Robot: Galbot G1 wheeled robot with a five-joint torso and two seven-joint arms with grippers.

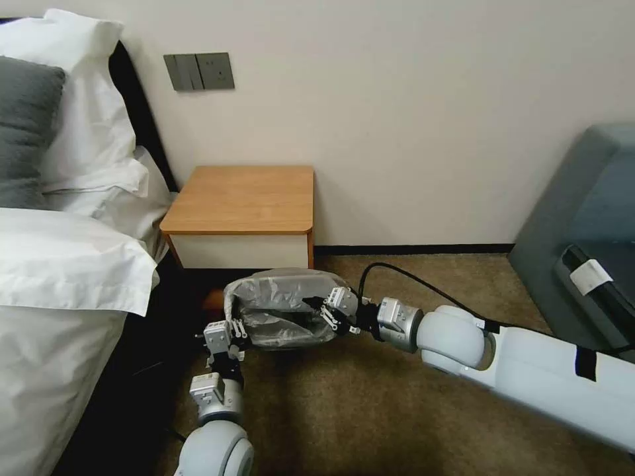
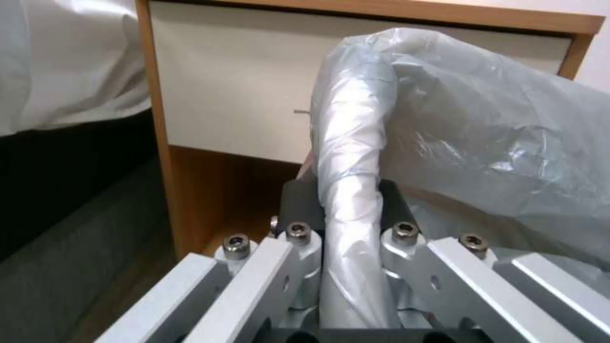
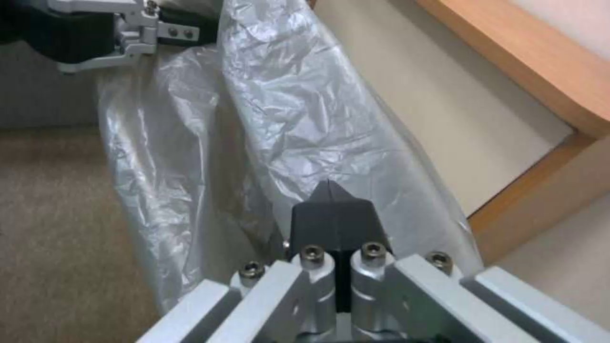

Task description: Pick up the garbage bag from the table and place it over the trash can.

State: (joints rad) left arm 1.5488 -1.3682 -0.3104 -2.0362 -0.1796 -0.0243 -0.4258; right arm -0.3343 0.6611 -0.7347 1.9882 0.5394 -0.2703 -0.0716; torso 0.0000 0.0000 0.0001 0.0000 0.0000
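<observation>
The left end effector pinches the edge of the garbage bag on the trash can's rim; the right is shut, empty, in the bag's opening.

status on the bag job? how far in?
Done: garbage bag is off the table and draped over the trash can. In hand: left gripper clamps its bag-wrapped rim; right gripper is pinched shut on the far side. Left: settling it inside the trash can, releasing.
</observation>
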